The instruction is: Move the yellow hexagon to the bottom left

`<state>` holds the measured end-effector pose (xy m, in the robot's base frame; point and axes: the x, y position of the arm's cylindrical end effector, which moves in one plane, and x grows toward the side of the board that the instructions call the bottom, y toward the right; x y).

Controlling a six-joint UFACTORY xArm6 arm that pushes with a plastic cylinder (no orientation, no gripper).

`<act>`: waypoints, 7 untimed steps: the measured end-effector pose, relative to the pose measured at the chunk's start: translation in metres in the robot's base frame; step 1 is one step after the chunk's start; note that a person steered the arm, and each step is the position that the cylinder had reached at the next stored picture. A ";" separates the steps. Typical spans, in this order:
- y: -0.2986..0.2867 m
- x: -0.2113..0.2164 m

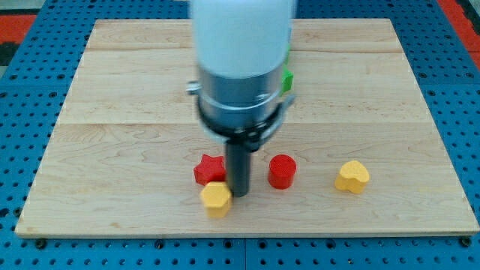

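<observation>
The yellow hexagon (216, 199) lies near the board's bottom edge, a little left of centre. My tip (240, 194) stands right beside it, touching or nearly touching its right side. A red star-shaped block (208, 169) sits just above the hexagon, to the left of the rod. A red cylinder (282, 171) stands to the right of the rod. A yellow heart-shaped block (352, 177) lies further right. A green block (286, 78) shows only as a sliver behind the arm's body.
The wooden board (112, 112) lies on a blue perforated table. The arm's white and grey body (241, 67) hides the upper middle of the board.
</observation>
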<state>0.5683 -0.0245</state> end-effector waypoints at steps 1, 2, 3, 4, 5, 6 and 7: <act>-0.028 0.027; 0.008 0.050; -0.021 0.050; -0.105 0.050; -0.125 0.050; -0.168 0.049; -0.221 0.021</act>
<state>0.5894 -0.2457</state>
